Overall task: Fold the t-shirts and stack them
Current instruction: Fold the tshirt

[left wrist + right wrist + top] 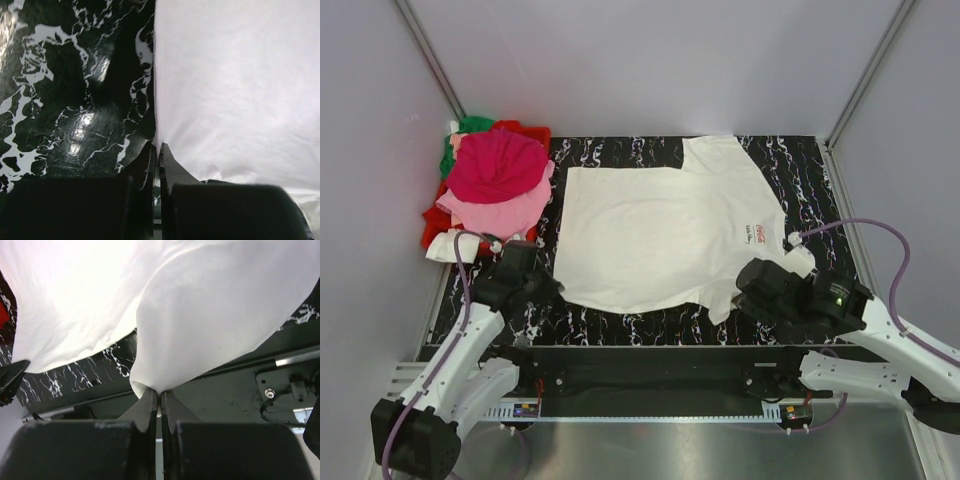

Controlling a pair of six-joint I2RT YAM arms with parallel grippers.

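Top view: large white cloth t-shirt [660, 225] flat mid-frame, long axis left-right, hem left. Left gripper [156, 148] pinches the lower-left hem corner; right gripper [160, 393] pinches the lower sleeve. Cloth lies up-frame from the 2 grippers.

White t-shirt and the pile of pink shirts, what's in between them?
Just a thin strip of the black marbled table lies between the white t-shirt and the pile of pink shirts. Nothing else sits there. The top view shows it.
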